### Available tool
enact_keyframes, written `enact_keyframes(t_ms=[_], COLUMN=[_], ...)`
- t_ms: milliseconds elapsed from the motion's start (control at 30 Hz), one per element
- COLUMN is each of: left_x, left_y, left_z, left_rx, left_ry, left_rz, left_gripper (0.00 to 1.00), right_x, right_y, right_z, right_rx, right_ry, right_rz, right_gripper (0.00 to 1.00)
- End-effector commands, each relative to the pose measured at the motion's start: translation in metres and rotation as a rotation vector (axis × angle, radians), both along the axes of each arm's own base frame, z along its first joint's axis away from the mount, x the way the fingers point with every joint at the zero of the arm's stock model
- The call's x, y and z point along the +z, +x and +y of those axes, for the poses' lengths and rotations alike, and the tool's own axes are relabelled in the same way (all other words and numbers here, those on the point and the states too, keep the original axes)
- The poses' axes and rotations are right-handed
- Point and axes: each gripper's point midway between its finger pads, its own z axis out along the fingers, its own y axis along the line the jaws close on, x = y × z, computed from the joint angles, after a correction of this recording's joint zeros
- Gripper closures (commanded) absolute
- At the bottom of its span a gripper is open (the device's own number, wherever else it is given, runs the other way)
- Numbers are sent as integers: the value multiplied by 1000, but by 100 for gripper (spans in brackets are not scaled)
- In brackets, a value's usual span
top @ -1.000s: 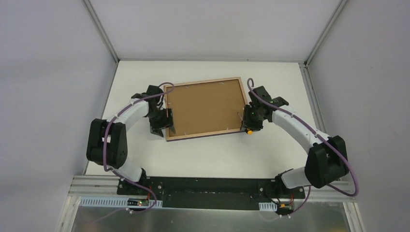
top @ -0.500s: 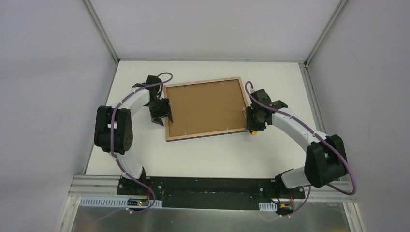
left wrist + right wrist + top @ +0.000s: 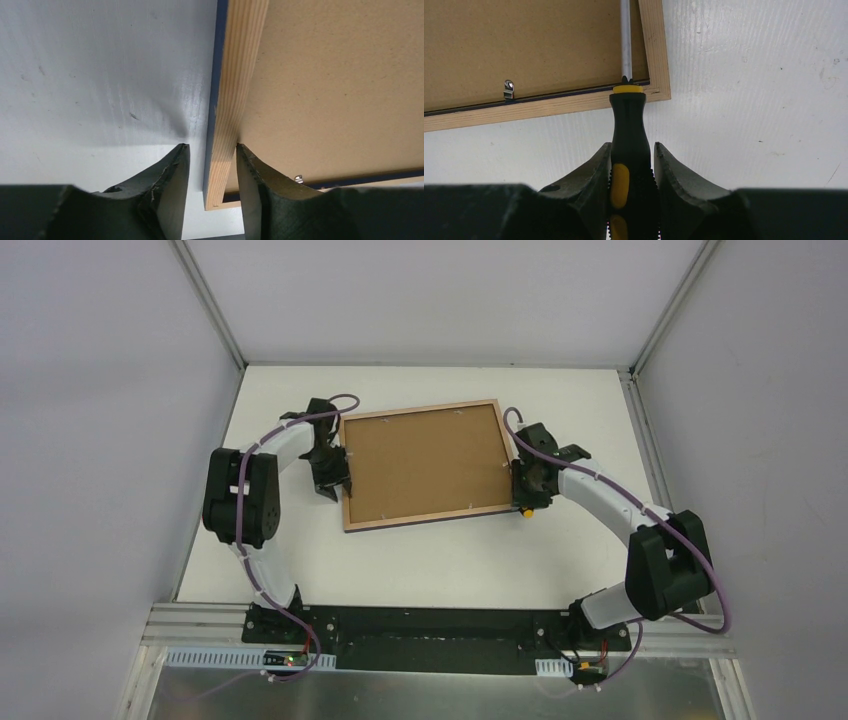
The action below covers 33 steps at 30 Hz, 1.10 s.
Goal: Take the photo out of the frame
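Note:
The frame (image 3: 420,519) lies face down on the white table, with its light wood rim and brown backing board (image 3: 425,460) facing up. My left gripper (image 3: 338,478) is open at the frame's left edge. In the left wrist view (image 3: 212,150) its jaws straddle the wood rim (image 3: 235,90) near the corner. The right finger touches the rim and the left finger stands apart from it. My right gripper (image 3: 524,488) is shut on a black and yellow screwdriver (image 3: 629,125). The screwdriver's metal shaft (image 3: 625,40) lies over the backing board by the frame's near-right corner. The photo is hidden.
Small metal clips hold the backing board along the rim, one in the right wrist view (image 3: 509,89) and one in the left wrist view (image 3: 298,178). White walls with metal posts enclose the table on three sides.
My left arm has folded in, and its gripper has shifted a little farther along the frame's left edge. My right gripper with the screwdriver has edged slightly right. The frame has stayed put.

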Motion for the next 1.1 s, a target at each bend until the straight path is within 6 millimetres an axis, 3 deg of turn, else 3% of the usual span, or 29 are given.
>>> enact_keyframes(t_ms=[0, 433, 900, 1000, 1067], left_x=[-4, -22, -22, -20, -19], left_y=[-4, -18, -25, -26, -27], left_z=[8, 10, 9, 7, 4], left_rx=[-16, -48, -62, -54, -42], left_ry=[37, 48, 39, 28, 14], left_rz=[12, 93, 127, 128, 130], left_gripper=[64, 100, 100, 100, 100], right_x=[12, 3, -1, 7, 24], right_y=[13, 28, 43, 46, 53], right_z=[1, 11, 39, 42, 40], right_rx=[12, 79, 128, 117, 80], right_ry=[1, 16, 132, 143, 131], right_rz=[-43, -57, -39, -37, -62], right_gripper=[100, 100, 100, 100, 100])
